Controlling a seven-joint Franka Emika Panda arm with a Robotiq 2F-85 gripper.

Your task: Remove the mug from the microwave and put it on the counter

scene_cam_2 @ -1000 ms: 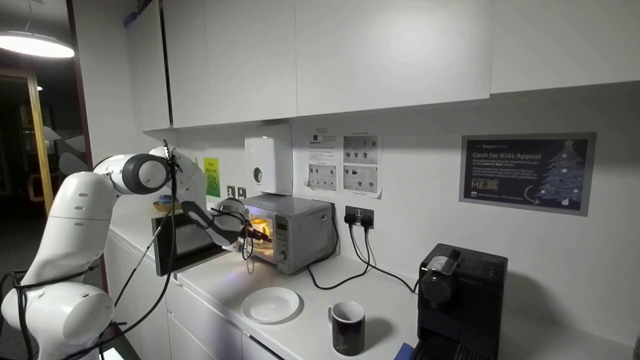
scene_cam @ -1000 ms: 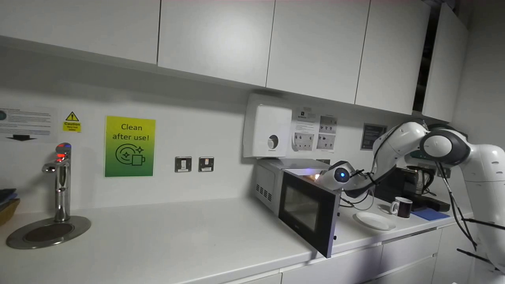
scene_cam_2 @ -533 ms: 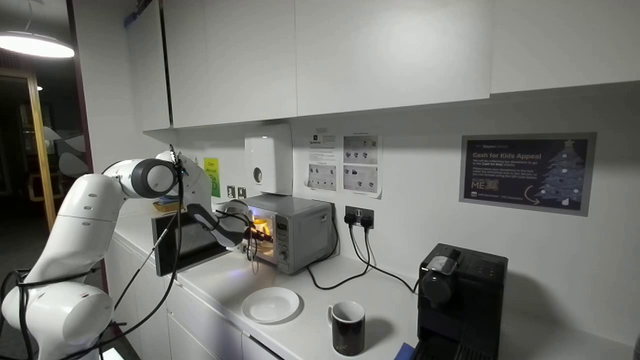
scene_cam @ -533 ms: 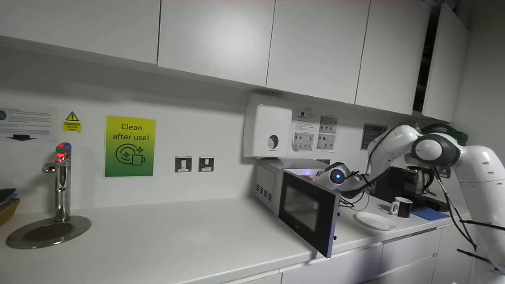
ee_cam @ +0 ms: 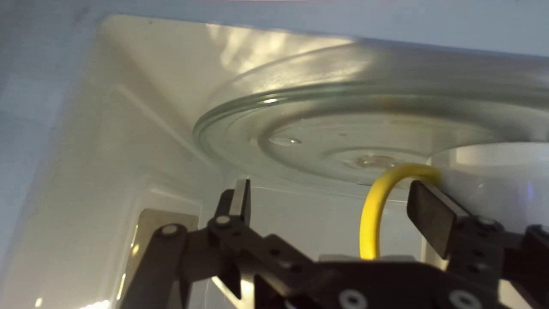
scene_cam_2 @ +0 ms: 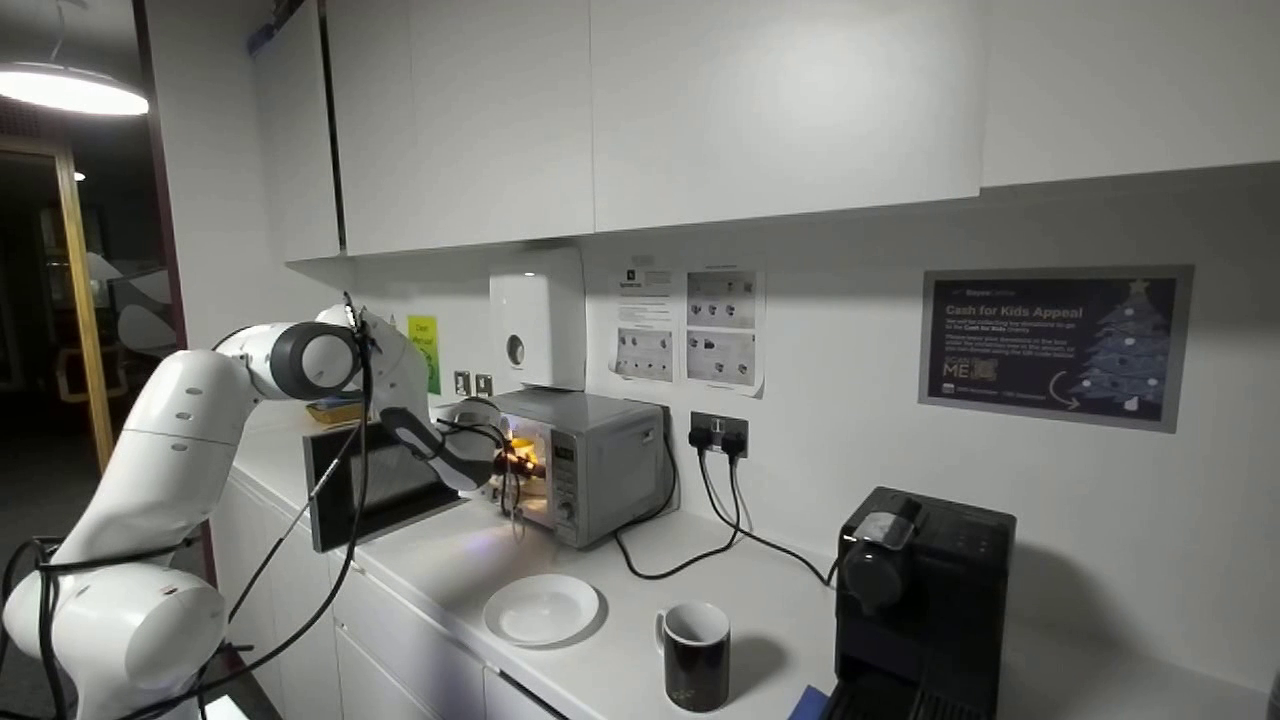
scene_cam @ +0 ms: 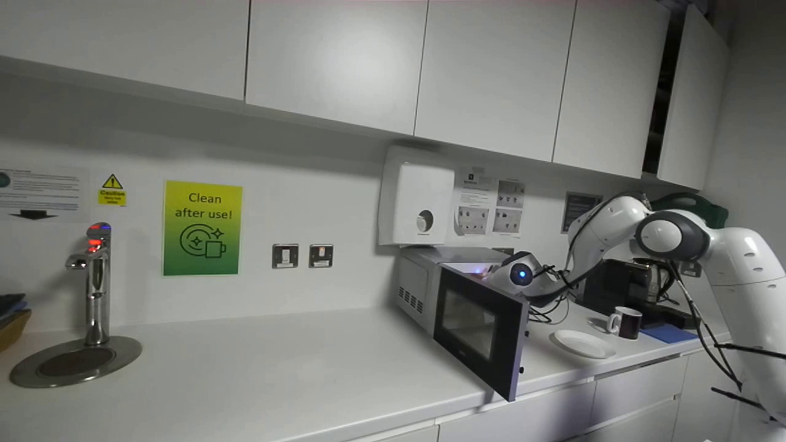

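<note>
Mug (ee_cam: 497, 184) sits in the lit microwave (scene_cam_2: 615, 470) on the white counter (scene_cam: 295, 368) below cupboards (scene_cam: 331, 55), pincer (ee_cam: 334, 204) spread wide, gripping nothing

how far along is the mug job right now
Already done: the door of the microwave stands open, and the gripper reaches inside. In hand: its jaws are open, with the yellow handle of the mug showing between them in the wrist view, not yet gripped. Left: the mug is inside, so gripping it, bringing it out and setting it on the counter all appear to remain.
</note>
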